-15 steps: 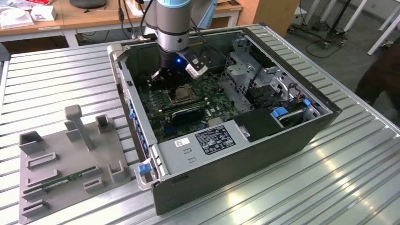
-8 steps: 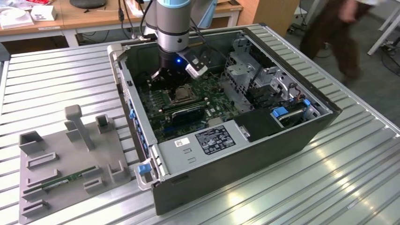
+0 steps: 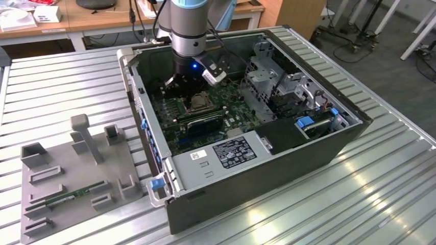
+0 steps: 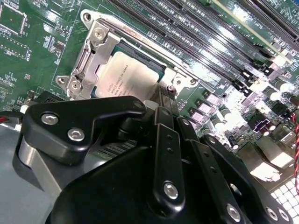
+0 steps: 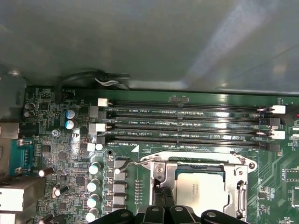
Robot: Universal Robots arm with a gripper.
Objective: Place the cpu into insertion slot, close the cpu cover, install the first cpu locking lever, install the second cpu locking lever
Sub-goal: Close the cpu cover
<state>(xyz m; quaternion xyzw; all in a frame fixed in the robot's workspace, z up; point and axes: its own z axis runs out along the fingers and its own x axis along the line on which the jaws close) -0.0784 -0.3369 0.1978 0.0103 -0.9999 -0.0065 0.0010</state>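
Down in the open case (image 3: 225,176), over the green board (image 5: 280,164), the gripper (image 5: 162,189) has its jaws pinched together, empty, at the edge of the cover (image 5: 196,160), which lies shut over the cpu (image 5: 201,186) seated in the slot (image 5: 201,167), so only the levers (image 5: 132,163) look left.

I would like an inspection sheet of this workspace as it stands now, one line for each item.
Surface: ribbed metal table, bearing an open computer case and a grey fixture tray.
Job's things: cpu sits in the insertion slot; cpu cover lies down around it; wire lever beside the socket, latching unclear.
Clutter: green memory stick on the tray.
Gripper: gripper low over the board, at the cover's edge.
Cables: red wire in the second wrist view.
Surroundings: wooden desks beyond the table.
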